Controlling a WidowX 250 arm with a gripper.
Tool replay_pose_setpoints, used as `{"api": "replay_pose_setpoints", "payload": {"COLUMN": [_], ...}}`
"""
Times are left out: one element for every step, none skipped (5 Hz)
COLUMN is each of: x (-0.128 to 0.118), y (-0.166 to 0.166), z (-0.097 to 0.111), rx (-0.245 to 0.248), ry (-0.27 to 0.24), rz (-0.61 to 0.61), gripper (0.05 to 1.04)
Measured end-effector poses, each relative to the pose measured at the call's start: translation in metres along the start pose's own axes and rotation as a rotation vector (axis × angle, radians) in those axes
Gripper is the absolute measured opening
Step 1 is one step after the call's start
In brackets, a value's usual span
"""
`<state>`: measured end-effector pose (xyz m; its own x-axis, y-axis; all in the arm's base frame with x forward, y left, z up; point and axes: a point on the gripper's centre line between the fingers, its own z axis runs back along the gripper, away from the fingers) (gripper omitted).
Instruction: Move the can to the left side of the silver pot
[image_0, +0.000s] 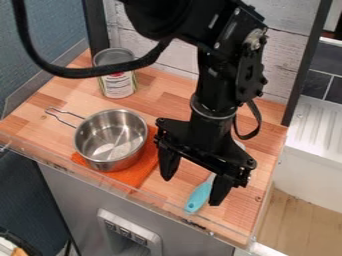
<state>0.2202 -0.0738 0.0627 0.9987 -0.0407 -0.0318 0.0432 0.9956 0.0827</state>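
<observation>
Up near the back left corner of the worktop (167, 92) stands the tin can (119, 85), its long axis upright, and the end effector (194, 180) hangs toward the front right, spread wide and holding nothing. So here's the crux: the can lies back and to the left, beyond the silver pot (110, 140) on its orange cloth (135, 172). Reaching it probably calls for a diagonal trip, lifting clear of that pot rim and the blue-handled utensil (199, 196) just below. Then watch the wire handle (51, 110), poking toward the left edge; there's bare wood around it, but the landing strip looks tight, with the front left corner close.
</observation>
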Motion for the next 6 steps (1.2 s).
{"api": "replay_pose_setpoints", "payload": {"x": [-0.001, 0.019, 0.055, 0.099, 0.134, 0.163], "y": [0.001, 0.024, 0.064, 0.1, 0.136, 0.154], "z": [-0.006, -0.002, 0.009, 0.011, 0.001, 0.003], "rx": [0.007, -0.013, -0.032, -0.021, -0.027, -0.014], "ry": [0.024, 0.013, -0.025, -0.091, -0.153, -0.218], "rz": [-0.002, 0.068, 0.13, 0.109, 0.006, -0.055], "gripper": [0.999, 0.999, 0.999, 0.999, 0.999, 0.999]}}
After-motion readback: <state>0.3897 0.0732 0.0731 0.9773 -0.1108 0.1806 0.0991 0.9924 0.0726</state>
